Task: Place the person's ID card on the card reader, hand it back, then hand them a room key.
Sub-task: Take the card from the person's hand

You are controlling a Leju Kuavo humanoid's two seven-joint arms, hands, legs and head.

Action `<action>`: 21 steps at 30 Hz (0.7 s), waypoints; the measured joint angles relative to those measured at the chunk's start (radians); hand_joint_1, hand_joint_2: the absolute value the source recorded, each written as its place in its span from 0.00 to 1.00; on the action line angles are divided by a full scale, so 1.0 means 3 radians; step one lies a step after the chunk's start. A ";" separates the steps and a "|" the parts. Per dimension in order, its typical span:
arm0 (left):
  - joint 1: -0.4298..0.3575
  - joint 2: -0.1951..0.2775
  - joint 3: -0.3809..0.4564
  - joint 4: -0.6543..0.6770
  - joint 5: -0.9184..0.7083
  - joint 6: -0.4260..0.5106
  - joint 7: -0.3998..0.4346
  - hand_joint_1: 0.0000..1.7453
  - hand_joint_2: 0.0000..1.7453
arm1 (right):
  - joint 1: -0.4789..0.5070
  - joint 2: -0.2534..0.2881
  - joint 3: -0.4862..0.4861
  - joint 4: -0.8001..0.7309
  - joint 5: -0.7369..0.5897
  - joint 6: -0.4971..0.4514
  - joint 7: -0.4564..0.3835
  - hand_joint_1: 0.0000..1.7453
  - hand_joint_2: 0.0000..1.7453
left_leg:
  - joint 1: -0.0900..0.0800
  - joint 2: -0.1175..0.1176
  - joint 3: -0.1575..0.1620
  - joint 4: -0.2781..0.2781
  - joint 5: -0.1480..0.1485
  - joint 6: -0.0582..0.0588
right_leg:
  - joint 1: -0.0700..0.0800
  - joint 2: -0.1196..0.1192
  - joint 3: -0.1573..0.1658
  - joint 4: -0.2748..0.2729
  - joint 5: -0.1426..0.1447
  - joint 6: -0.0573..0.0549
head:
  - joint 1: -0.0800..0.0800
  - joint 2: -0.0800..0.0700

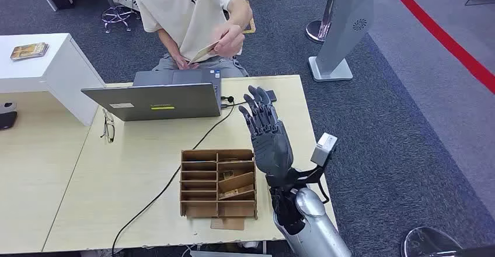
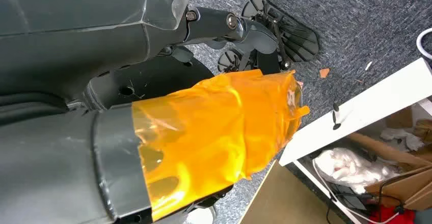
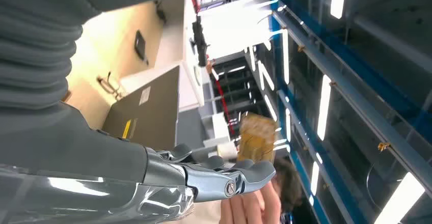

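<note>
My right hand (image 1: 267, 133) is raised over the bench (image 1: 146, 163), palm up toward the person (image 1: 187, 11), fingers spread and straight, holding nothing. The card (image 1: 205, 51) is pinched in the person's hand (image 1: 229, 38), well apart from my fingers, above the laptop (image 1: 154, 99). In the right wrist view the card (image 3: 257, 137) sits just past my fingertips (image 3: 254, 172).

The risk I see: if I close before the card lies flat between thumb and fingers, I catch only an edge and it slips onto the laptop or bench. Closing late, after they let go, drops it too. Reaching further could knock their hand. I cannot tell which object is the reader. My left hand (image 2: 204, 147) hangs by the floor, wrapped in orange film; I cannot tell its fingers' state
</note>
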 joint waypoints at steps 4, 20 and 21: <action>0.0001 -0.0004 0.0033 0.0000 -0.0055 -0.0025 0.0023 0.00 0.00 | -0.0002 0.0000 0.0004 0.0012 0.0226 -0.0172 -0.0064 0.00 1.00 | 0.0000 0.0000 0.0000 0.0000 0.0000 0.0000 | 0.0000 0.0000 0.0000 0.0000 0.0000 0.0000 | 0.0000 0.0000; 0.0026 -0.0022 0.0111 -0.0115 -0.0124 -0.0080 0.0183 0.00 0.00 | -0.0074 0.0000 0.0234 0.0040 0.1604 -0.1373 -0.0232 0.00 1.00 | 0.0000 -0.0001 -0.0002 0.0000 0.0000 0.0000 | 0.0000 -0.0001 0.0000 0.0000 0.0000 0.0000 | -0.0001 0.0000; 0.0027 -0.0022 0.0108 -0.0123 -0.0114 -0.0075 0.0186 0.00 0.00 | -0.0078 0.0000 0.0243 0.0040 0.1638 -0.1406 -0.0232 0.00 1.00 | 0.0000 -0.0001 -0.0002 0.0000 0.0000 0.0000 | 0.0000 -0.0001 0.0000 0.0000 0.0000 0.0000 | -0.0001 0.0000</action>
